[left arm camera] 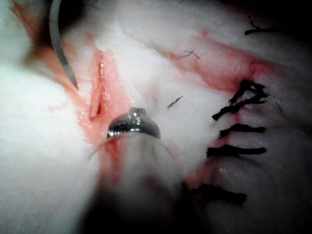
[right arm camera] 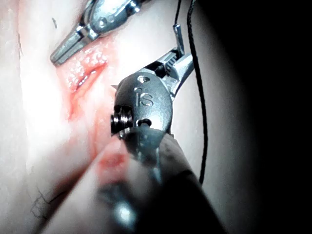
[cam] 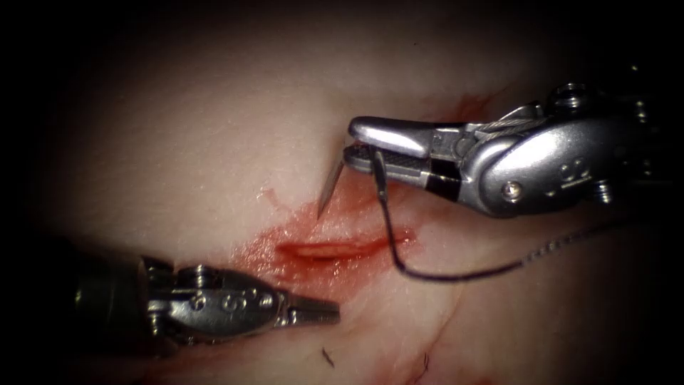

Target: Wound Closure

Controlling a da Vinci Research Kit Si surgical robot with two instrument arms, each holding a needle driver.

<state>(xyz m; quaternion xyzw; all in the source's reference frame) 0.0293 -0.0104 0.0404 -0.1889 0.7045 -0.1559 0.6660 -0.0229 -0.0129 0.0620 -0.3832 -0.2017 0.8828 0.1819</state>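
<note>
Holding the curved needle (cam: 354, 165) in your right tool (cam: 356, 146), you have the jaws clamped across its curve, roughly mid-body by my reading; the point (cam: 322, 207) hangs free just above the tissue (cam: 178, 128), close to the far lip of the cut (cam: 324, 250) at its left end, not in the flesh. The thread (cam: 456, 274) trails from the needle's tail, loops down across the right end of the cut and runs off toward the tissue's right edge. Your left tool (cam: 324, 311) rests near the cut's near lip, jaws closed and grasping nothing. Several dark stitches (left arm camera: 236, 151) already stand in a row farther along the tissue. This reddened opening is not yet closed, so I judge stitching remains here.
</note>
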